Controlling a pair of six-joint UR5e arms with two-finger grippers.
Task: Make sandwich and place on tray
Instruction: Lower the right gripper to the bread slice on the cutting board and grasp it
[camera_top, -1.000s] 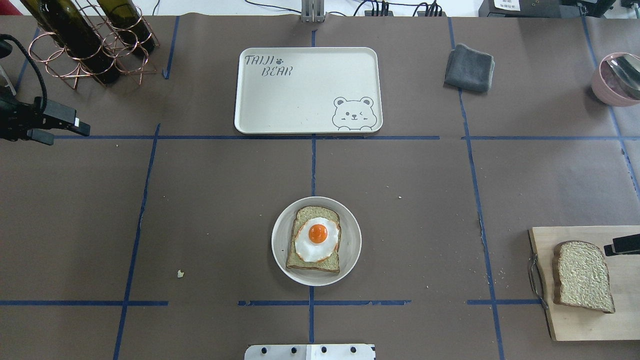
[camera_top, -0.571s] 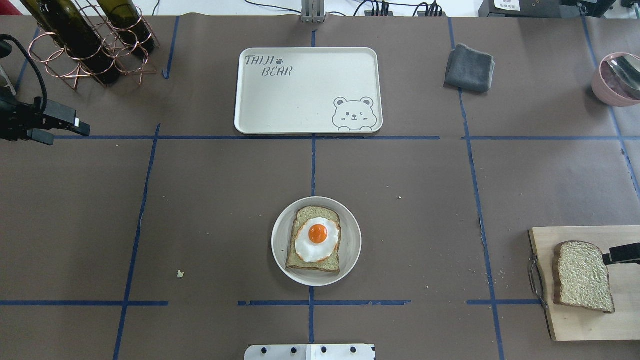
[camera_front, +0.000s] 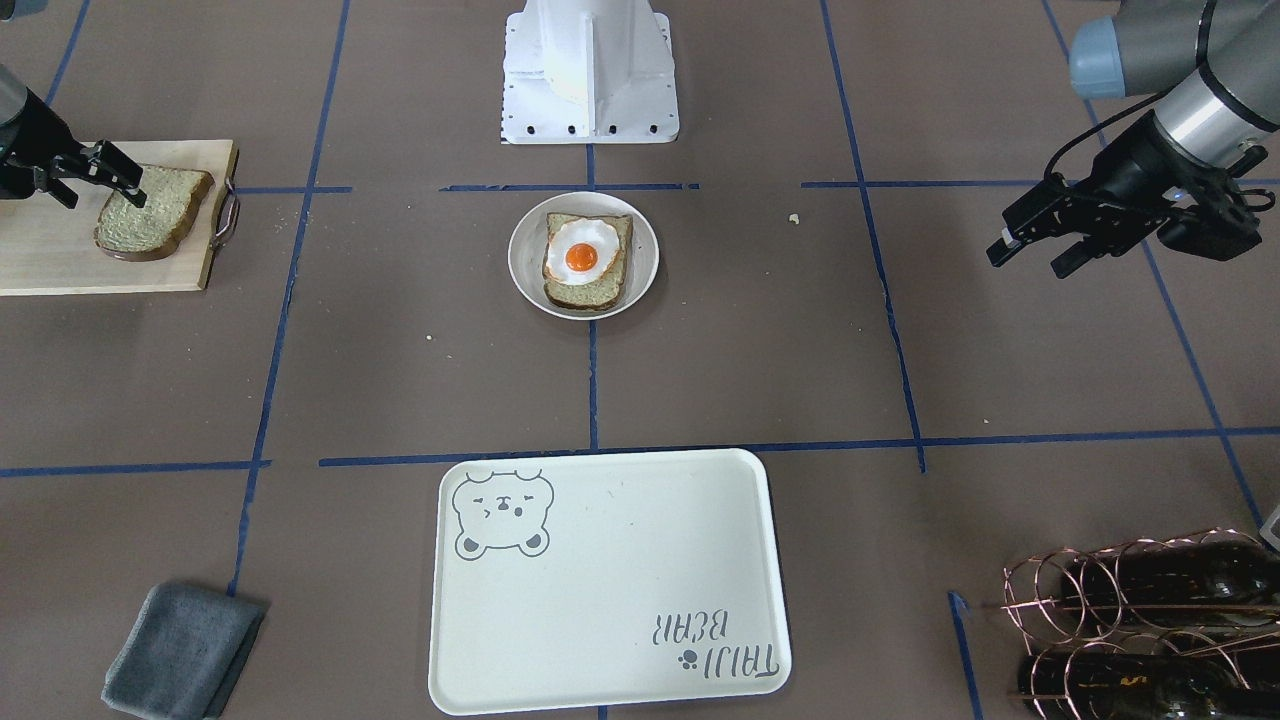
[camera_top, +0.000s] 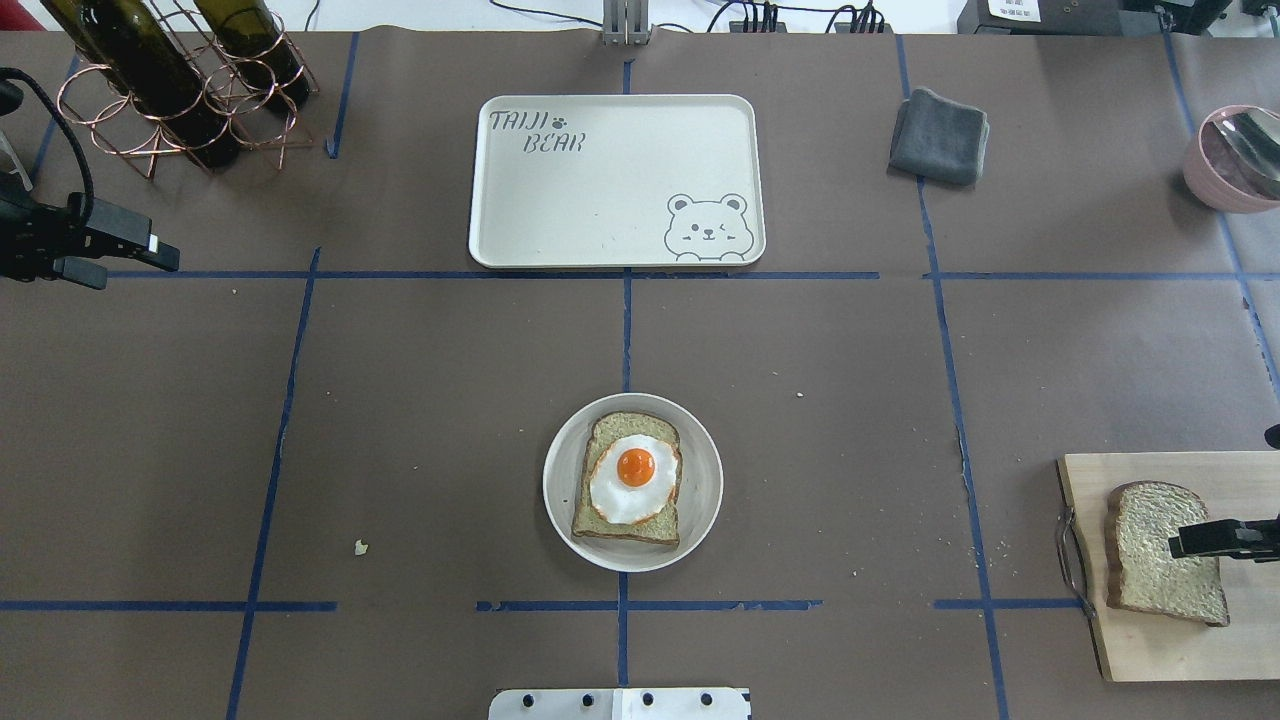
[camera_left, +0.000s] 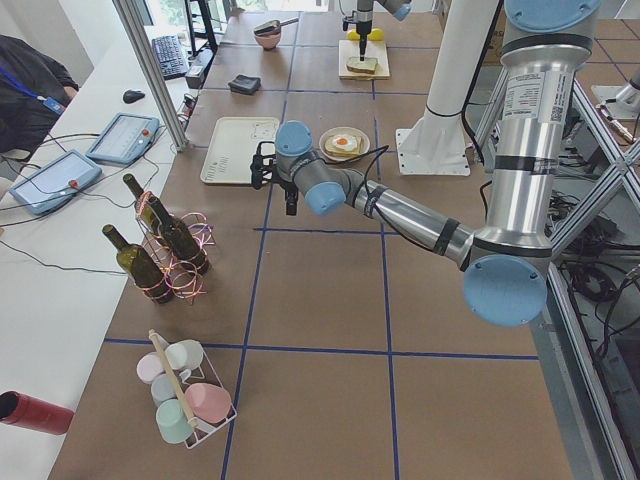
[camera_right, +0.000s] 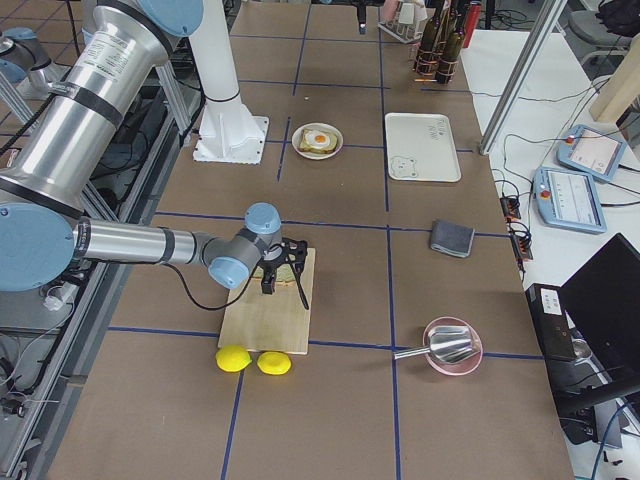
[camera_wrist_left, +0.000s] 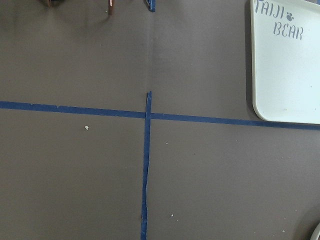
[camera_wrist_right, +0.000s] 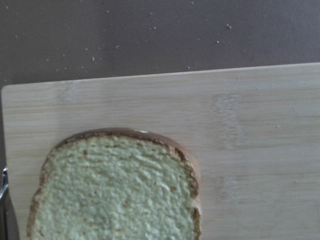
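The right claw (camera_top: 1185, 545) hangs over the loose bread slice (camera_top: 1150, 580), its black fingers reaching in from the table's outer edge across the slice's width. From across the table its jaws look parted, with nothing between them. I cannot tell whether the fingertips touch the crumb. The slice lies flat on the cutting board (camera_top: 1160, 655) right under the claw. Its long axis runs away from the robot, slightly skewed, with the rounded crust end at the far side and the flat end at the near side.

Well off to this claw's left, mid-table, sits the plate (camera_top: 700, 520) with the plated slice (camera_top: 610, 528) and the egg (camera_top: 625, 495) on top of it, yolk up. That slice also points its rounded end away from the robot. Farther out beyond the plate lies the tray (camera_top: 600, 190), its long side running across the table.

The left claw (camera_top: 125, 265) hovers over bare table with its jaws apart and nothing in them. The tray is well to its right.

A second ago the right claw's finger was beside the slice's far outer corner. It has since come nearer the robot and farther in, over the slice's middle. The left claw, plate and tray sit as before.
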